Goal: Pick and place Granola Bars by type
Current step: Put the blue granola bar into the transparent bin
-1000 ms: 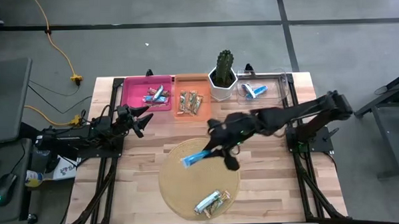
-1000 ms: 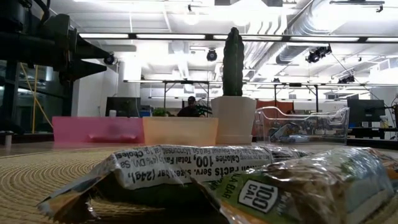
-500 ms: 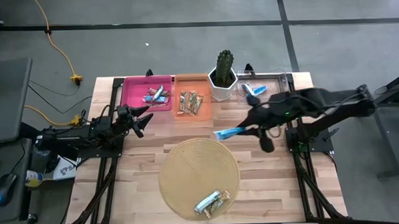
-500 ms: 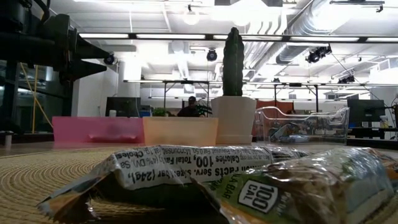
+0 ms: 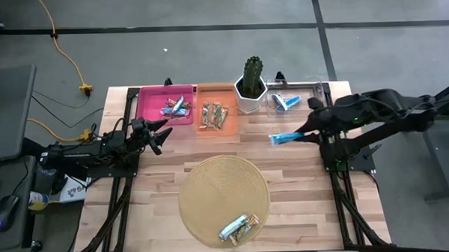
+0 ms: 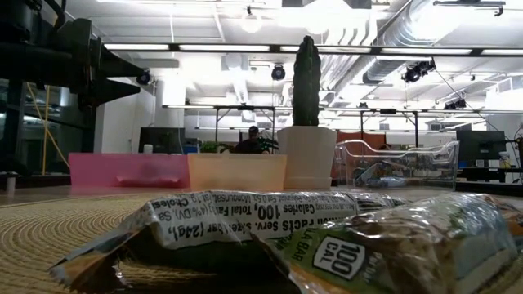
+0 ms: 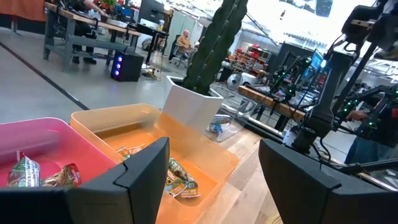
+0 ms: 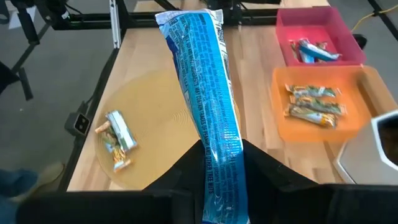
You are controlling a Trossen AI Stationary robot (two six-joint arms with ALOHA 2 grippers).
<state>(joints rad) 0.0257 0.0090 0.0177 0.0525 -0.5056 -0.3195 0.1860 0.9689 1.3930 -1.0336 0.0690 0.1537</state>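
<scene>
My right gripper (image 5: 303, 132) is shut on a blue-and-white granola bar (image 5: 285, 138), above the table's right part, near the clear container (image 5: 307, 102) that holds another blue bar (image 5: 286, 102). Two bars (image 5: 237, 227) lie flat on the round woven mat (image 5: 224, 197); in the low view they fill the foreground (image 6: 245, 220). The pink tray (image 5: 153, 106) holds blue-red-white bars and the orange tray (image 5: 228, 111) holds brown ones. My left gripper (image 5: 161, 134) stands open at the table's left, level, with nothing between its fingers (image 7: 143, 168). My right gripper pinches the blue bar's one end (image 8: 219, 177) between its two fingers (image 8: 180, 171). The fingers come from the table's right, slanting down, and lie along the bar. The rest of the bar (image 8: 202, 74) sticks out ahead of them toward the table's left, clear of the table.
A green cactus in a white pot (image 5: 251, 84) stands between the orange tray and the clear container. Bare wooden table (image 5: 309, 183) lies right of the mat and in front of the trays.
My right gripper has carried the blue bar from above the mat's far edge up and toward the table's right and far side, nearer the clear container, tipping more level. The bar stays pinched and clear of the table.
</scene>
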